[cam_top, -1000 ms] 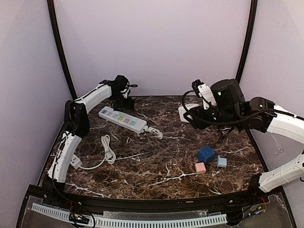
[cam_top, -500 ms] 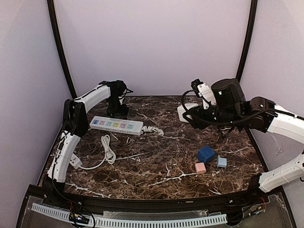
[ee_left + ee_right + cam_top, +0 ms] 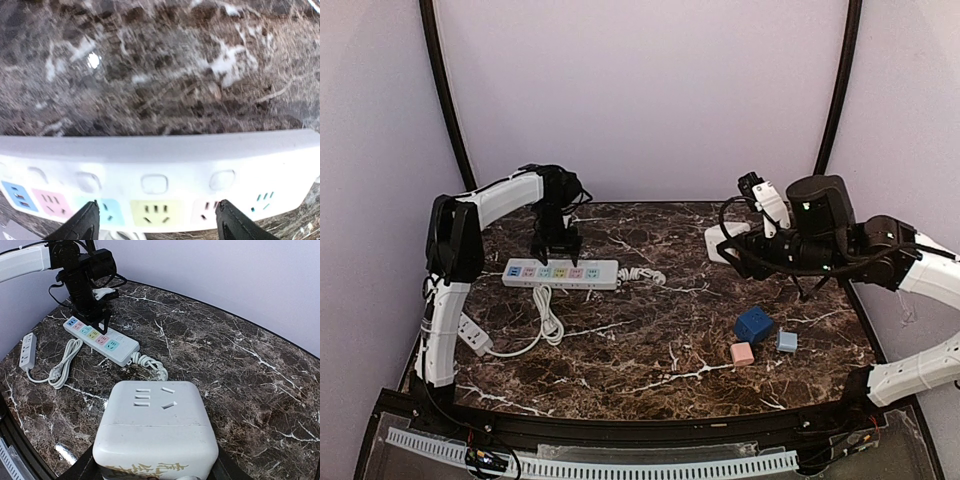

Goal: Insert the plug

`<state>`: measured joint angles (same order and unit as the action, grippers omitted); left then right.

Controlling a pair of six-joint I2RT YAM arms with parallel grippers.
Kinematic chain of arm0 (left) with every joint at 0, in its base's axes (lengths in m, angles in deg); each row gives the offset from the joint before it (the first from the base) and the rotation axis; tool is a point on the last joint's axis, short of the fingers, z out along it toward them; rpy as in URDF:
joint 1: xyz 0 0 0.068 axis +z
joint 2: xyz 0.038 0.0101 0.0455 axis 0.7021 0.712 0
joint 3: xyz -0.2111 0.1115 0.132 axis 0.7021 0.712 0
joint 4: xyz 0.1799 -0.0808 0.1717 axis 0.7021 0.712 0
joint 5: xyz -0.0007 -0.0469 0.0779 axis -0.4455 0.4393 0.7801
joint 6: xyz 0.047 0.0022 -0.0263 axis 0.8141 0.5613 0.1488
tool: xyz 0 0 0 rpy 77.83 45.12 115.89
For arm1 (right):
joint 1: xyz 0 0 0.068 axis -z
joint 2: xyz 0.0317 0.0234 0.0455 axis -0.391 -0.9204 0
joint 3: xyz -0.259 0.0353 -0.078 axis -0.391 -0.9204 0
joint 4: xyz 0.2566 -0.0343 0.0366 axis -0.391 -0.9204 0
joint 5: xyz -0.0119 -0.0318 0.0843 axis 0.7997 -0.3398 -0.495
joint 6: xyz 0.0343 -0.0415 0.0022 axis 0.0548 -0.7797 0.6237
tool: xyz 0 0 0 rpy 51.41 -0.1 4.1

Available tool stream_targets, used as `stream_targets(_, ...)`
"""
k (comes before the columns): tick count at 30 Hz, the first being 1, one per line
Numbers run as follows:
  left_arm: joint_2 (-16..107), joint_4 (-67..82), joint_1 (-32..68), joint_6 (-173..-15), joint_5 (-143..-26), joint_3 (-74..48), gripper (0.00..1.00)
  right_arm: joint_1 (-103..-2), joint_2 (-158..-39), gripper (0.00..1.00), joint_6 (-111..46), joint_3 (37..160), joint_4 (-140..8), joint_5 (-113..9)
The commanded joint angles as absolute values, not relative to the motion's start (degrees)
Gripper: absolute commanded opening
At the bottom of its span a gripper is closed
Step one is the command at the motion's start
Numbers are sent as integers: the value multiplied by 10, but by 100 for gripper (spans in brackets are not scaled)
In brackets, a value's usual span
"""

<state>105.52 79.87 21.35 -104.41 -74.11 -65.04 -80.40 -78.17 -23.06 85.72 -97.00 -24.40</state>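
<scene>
left pincer [image 3: 556,246] open above power strip [image 3: 561,273], right pincer [image 3: 725,248] holding white plug cube [image 3: 713,240]

- The surface [image 3: 650,385] is dark brown marble with white veins.
- A long white power strip [image 3: 560,273] lies flat at the far left, set crosswise, its coloured sockets facing up.
- Its bundled white cord [image 3: 642,274] lies at the strip's right end.
- A small white strip [image 3: 472,337] lies at the left edge. Its looped cable [image 3: 548,318] lies just in front of the long strip.
- A dark blue cube [image 3: 753,324], pink cube [image 3: 742,353] and pale blue cube [image 3: 787,341] sit close together on the right, well apart from both strips.
</scene>
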Motion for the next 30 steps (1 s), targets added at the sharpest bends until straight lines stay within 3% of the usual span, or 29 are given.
stream_targets(1, 998, 789, 193, -1078, -794, -570, 80, -809, -757, 0, -236, 839, -939, -246)
stream_targets(9, 917, 711, 185, -1097, -798, -460, 81, -809, -729, 0, -226, 825, -953, -254)
stream_targets(19, 915, 724, 226, -1069, -734, -533, 82, -810, -711, 0, -196, 822, -973, -255)
stream_targets(30, 1027, 719, 284, -1010, -725, -614, 80, -817, -702, 0, -151, 821, -1001, -244)
